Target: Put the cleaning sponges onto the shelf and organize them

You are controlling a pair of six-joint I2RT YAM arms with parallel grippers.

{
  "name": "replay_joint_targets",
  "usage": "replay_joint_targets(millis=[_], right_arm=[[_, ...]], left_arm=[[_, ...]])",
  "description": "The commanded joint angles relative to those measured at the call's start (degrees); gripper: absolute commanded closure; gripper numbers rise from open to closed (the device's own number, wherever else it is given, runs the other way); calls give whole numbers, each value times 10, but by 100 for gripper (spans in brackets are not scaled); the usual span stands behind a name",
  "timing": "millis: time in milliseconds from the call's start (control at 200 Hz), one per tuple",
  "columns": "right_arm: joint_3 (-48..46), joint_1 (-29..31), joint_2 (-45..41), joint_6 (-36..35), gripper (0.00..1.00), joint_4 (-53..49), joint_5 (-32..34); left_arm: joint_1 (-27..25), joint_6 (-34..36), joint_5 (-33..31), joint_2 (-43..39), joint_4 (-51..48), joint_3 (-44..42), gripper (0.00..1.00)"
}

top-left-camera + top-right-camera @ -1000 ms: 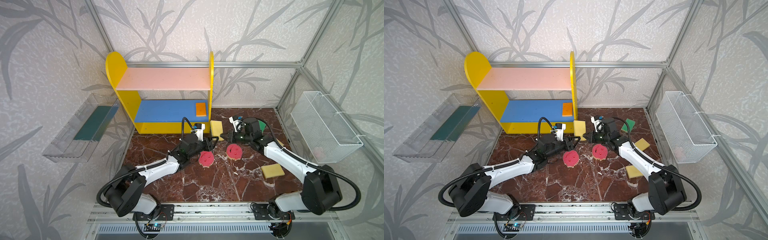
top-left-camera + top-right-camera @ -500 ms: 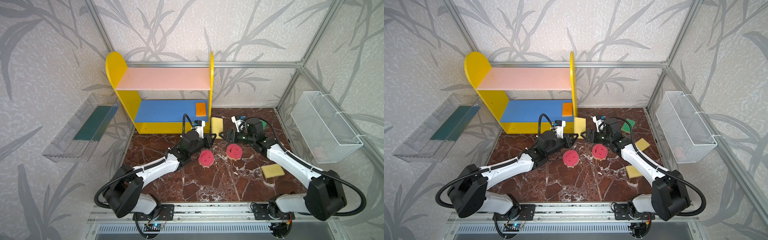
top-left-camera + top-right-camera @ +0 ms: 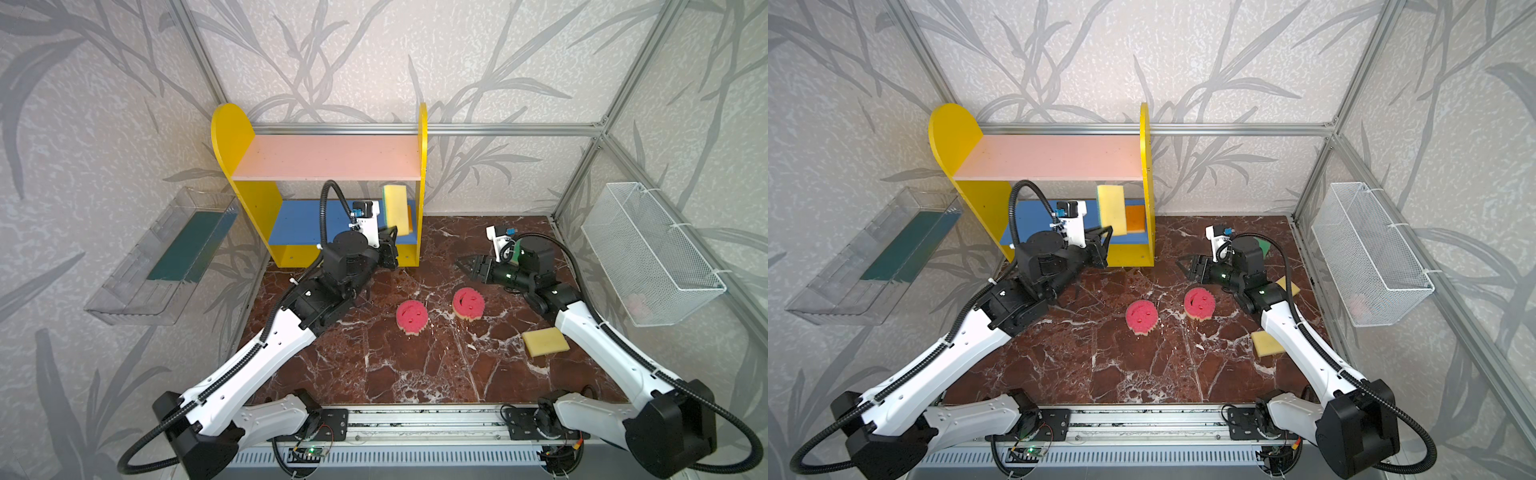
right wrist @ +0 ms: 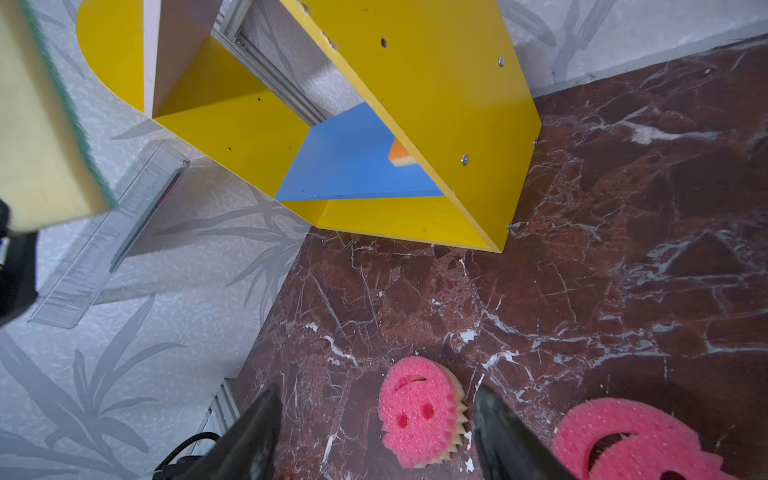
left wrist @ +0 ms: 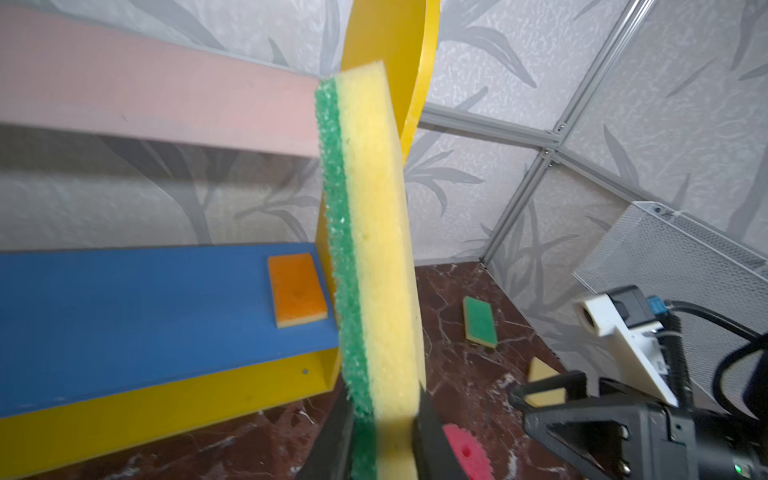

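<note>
Now the left tool (image 3: pixel 392 235) grips a yellow and green sponge (image 3: pixel 395 208) upright at the right end of the shelf (image 3: pixel 232 137), near an orange sponge (image 5: pixel 296 289) lying on the blue board (image 3: pixel 299 222). The right tool (image 3: pixel 467 266) is open and empty above the table (image 3: pixel 374 374), close to a pink smiley sponge (image 3: pixel 468 303) and a second pink sponge (image 3: pixel 411 318).

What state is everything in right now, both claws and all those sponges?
Left gripper: shut on green-backed sponge.
Green-backed sponge: held upright near the shelf.
Right gripper: open, empty.
Orange sponge: flat on blue board.
Pink smiley sponges: flat on table, faces up.
Yellow sponge: flat on table.
</note>
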Motion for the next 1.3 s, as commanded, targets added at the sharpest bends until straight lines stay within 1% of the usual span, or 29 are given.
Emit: replay_joint_targets(millis=[0, 175, 230, 300, 360, 425, 495, 570, 605, 645, 710, 820, 930, 1015, 1085, 1199, 1239, 1294], right_arm=[[-5, 0, -17, -21, 28, -22, 9], [-9, 0, -22, -30, 28, -29, 10], [-9, 0, -21, -33, 28, -29, 11], [-9, 0, -21, -39, 28, -34, 16], [-13, -1, -20, -37, 28, -32, 24], [-24, -7, -15, -16, 25, -11, 19], [-40, -21, 6, 31, 24, 45, -28], [-46, -31, 26, 74, 22, 88, -69], [-44, -34, 33, 82, 19, 99, -83], [-38, -38, 38, 87, 13, 101, -95], [-26, -40, 46, 98, 7, 100, -102], [-6, -47, 78, 146, 6, 119, -130], [7, -68, 106, 200, 6, 161, -161], [29, -79, 126, 215, 6, 164, -183], [51, -82, 142, 222, 6, 158, -205], [79, -82, 173, 245, 6, 168, -242], [85, -82, 183, 256, 6, 181, -247], [89, -82, 191, 271, 6, 198, -247]], left_arm=[[0, 105, -92, 13, -85, 63, 77], [0, 211, -149, 86, -153, 192, 75], [0, 236, -167, 105, -164, 211, 75], [-3, 267, -205, 115, -167, 215, 75], [-7, 288, -239, 115, -161, 198, 75], [-17, 300, -248, 108, -153, 161, 75], [-40, 320, -253, 97, -123, 102, 75], [-66, 341, -281, 98, -91, 43, 75], [-76, 345, -292, 100, -77, 17, 75], [-87, 350, -295, 101, -58, -13, 75], [-104, 363, -301, 101, -5, -66, 75], [-120, 384, -287, 96, 80, -131, 75], [-123, 393, -228, 83, 129, -168, 74], [-123, 405, -174, 80, 146, -187, 74], [-123, 421, -147, 84, 167, -201, 73], [-122, 452, -135, 105, 212, -217, 73], [-122, 457, -134, 114, 225, -219, 73], [-123, 469, -143, 125, 269, -229, 73]])
